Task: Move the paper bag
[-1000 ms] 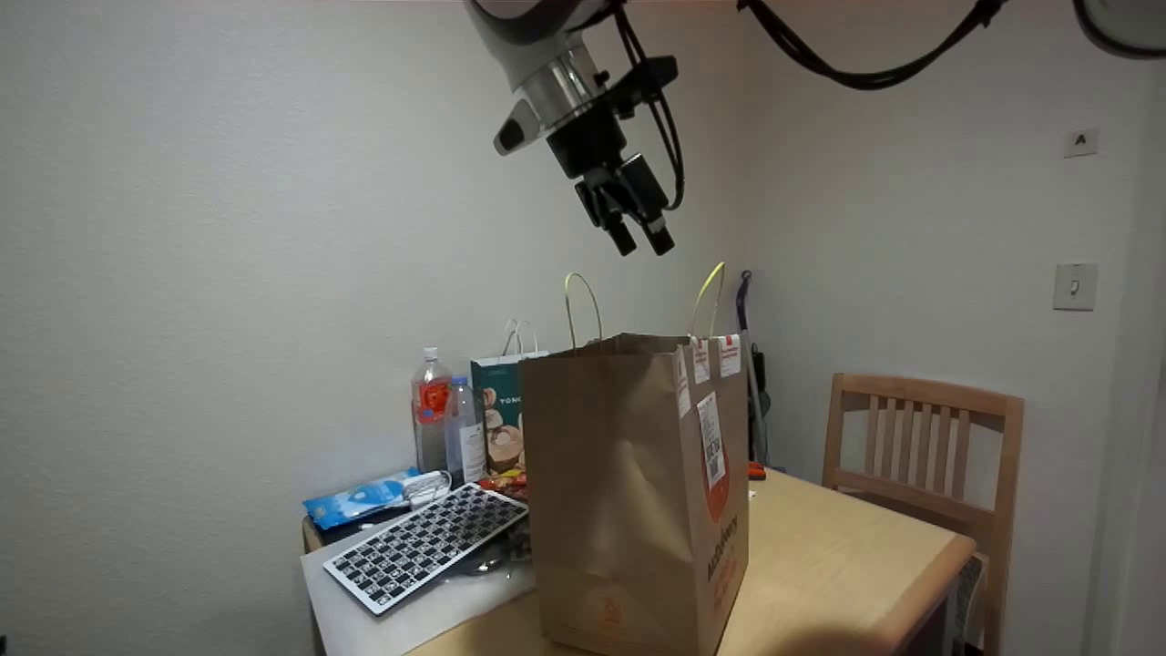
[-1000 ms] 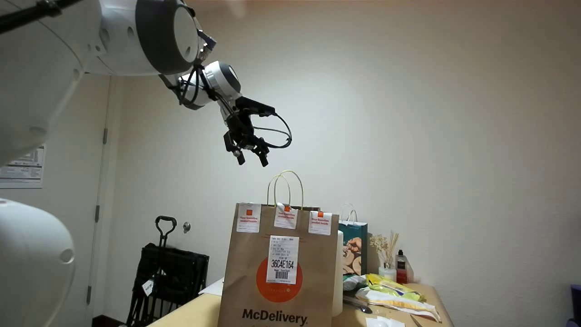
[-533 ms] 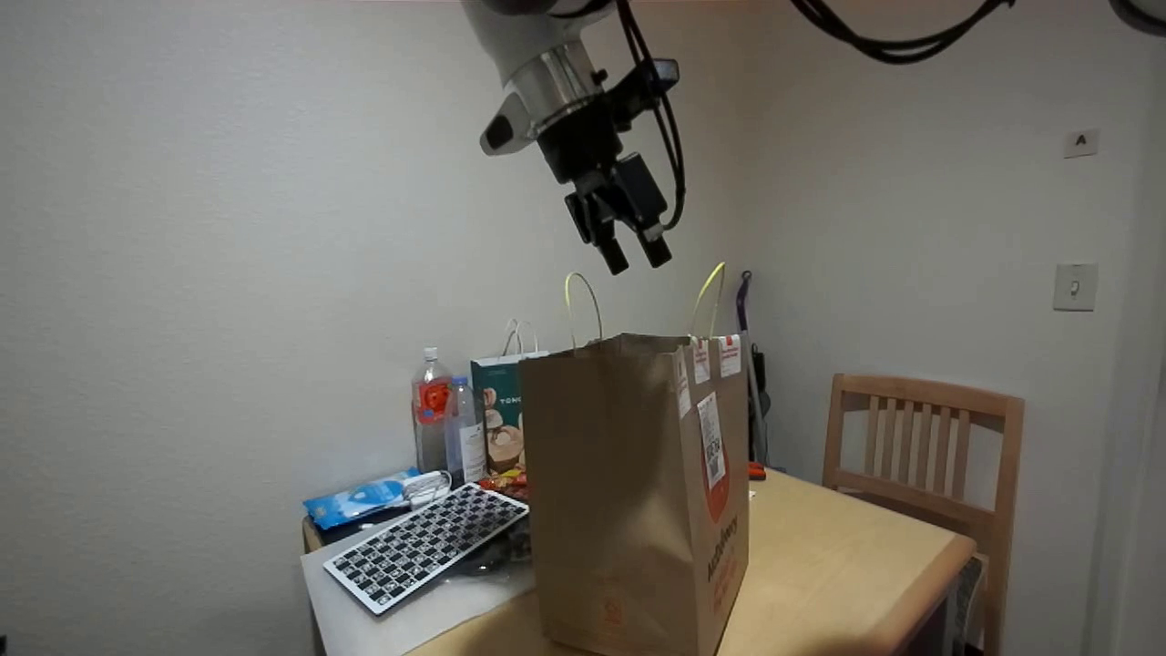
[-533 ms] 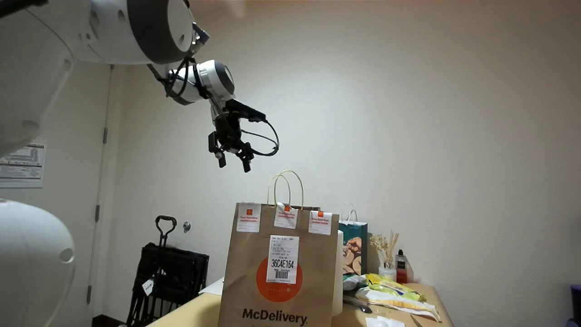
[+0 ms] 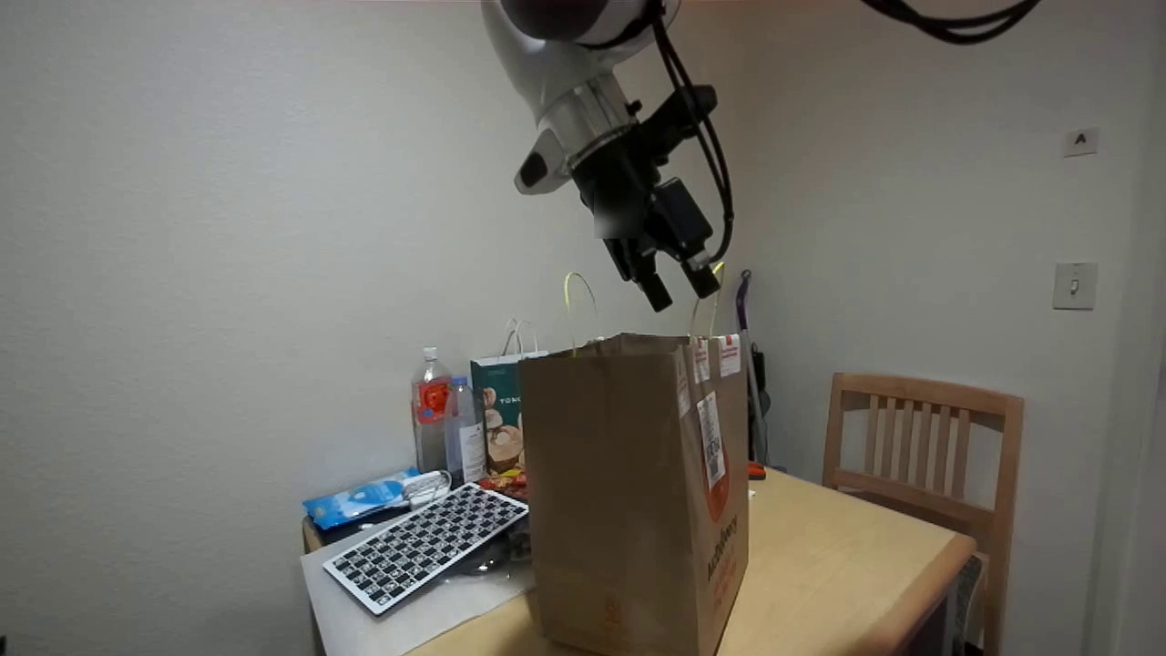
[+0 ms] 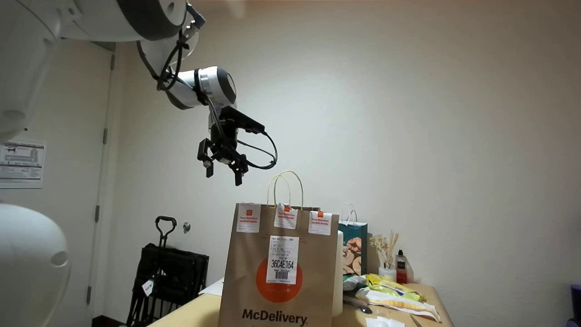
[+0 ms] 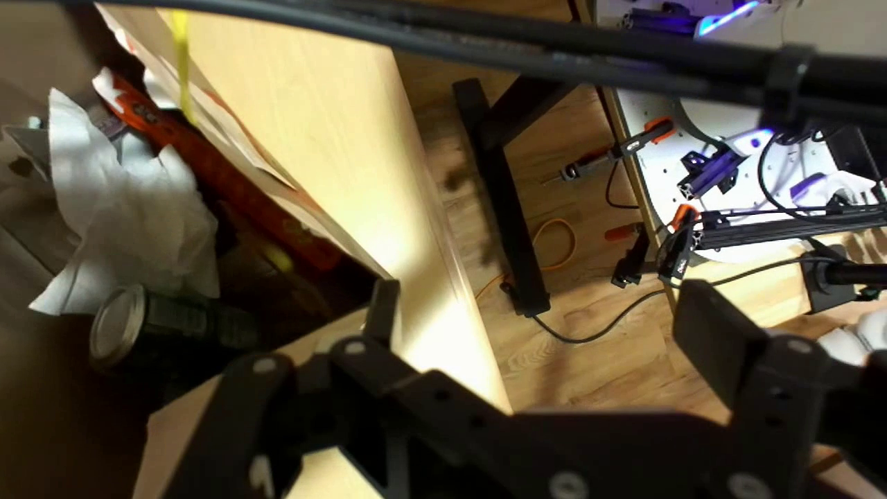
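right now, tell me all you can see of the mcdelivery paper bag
The paper bag is tall and brown and stands upright on the wooden table, its top open, two thin yellowish loop handles raised. One face carries three white stickers along the top edge, a white receipt label reading 36C4E164 over an orange circle, and dark McDelivery lettering. Inside show crumpled white paper and a dark can. The open fingers hover above rim height, not touching it.

The large bag (image 5: 619, 497) is matt paper; table (image 5: 829, 547) and chair (image 5: 925, 393) look like smooth wood. The tall bottle (image 5: 431, 408) is glossy plastic.
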`<action>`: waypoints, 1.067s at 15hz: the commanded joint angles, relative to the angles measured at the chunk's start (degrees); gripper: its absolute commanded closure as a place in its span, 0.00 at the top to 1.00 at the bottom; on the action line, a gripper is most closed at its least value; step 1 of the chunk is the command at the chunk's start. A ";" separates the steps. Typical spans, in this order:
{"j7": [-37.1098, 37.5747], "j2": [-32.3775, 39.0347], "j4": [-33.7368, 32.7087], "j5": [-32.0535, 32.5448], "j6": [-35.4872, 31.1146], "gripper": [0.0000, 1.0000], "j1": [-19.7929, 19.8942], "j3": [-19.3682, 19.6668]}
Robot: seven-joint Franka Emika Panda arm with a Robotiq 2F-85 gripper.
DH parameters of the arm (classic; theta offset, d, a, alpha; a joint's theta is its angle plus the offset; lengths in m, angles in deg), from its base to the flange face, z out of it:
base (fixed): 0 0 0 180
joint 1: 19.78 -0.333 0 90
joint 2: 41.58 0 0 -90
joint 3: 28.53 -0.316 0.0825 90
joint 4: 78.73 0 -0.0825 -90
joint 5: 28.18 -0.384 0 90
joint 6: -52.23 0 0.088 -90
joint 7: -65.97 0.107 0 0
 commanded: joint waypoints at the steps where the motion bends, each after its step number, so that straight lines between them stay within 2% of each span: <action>1: 0.33 0.17 0.04 0.34 0.27 1.00 2.61 -2.66; 6: -2.91 2.72 -0.11 -1.51 -0.31 1.00 5.09 -3.64; 10: -8.60 3.52 1.24 0.90 -3.64 1.00 6.36 -4.30; 16: -14.96 4.27 1.87 0.62 -6.44 1.00 7.09 -4.46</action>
